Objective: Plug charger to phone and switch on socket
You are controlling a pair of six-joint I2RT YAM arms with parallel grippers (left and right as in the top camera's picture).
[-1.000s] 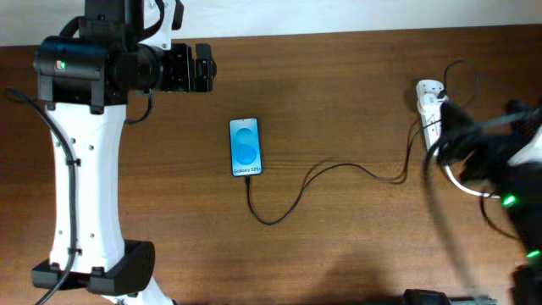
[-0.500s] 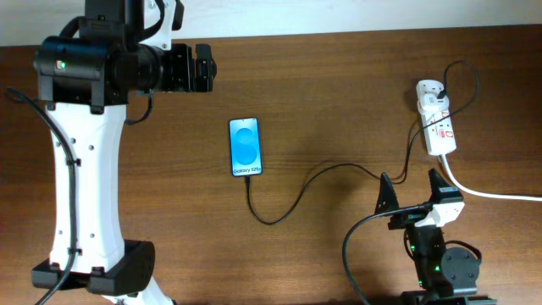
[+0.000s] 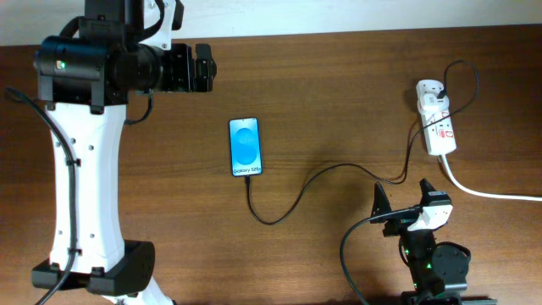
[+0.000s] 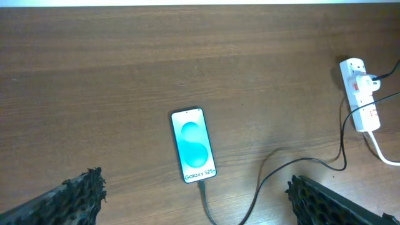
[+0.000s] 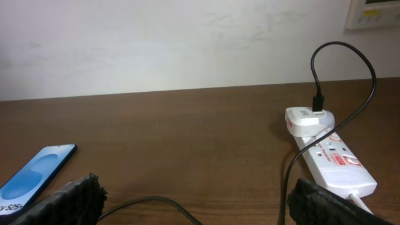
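Since a second ago the right pincer [image 3: 403, 202] has left the white plastic power strip [image 3: 437, 127], where it was a blur, and now sits low at the near edge of the brown wood-grain counter [image 3: 339, 85]. It is slightly lower than half a second back. Its two dark fingers are spread wide and hold nothing. The left pincer [image 3: 206, 69] has not moved. It hangs at the far left of the counter, its jaws also wide apart and empty.

The slim rectangular phone with a glossy bright blue screen [image 3: 246, 146] lies flat and face up, left of centre, as before. The thin black charger cable [image 3: 313, 178] loops from the phone's bottom edge across to the power strip, and its path is unchanged.

The left wrist view shows the cable tip meeting the phone's lower edge. The right wrist view shows the blocky white adapter [image 5: 309, 120] standing in the strip's far end. There the cable rises from it in a tall arch against a plain pale wall [image 5: 187, 44]. Overhead, a thick white cord [image 3: 483, 191] runs off to the right. The strip carries small red marks, but I cannot tell how its switch is set.
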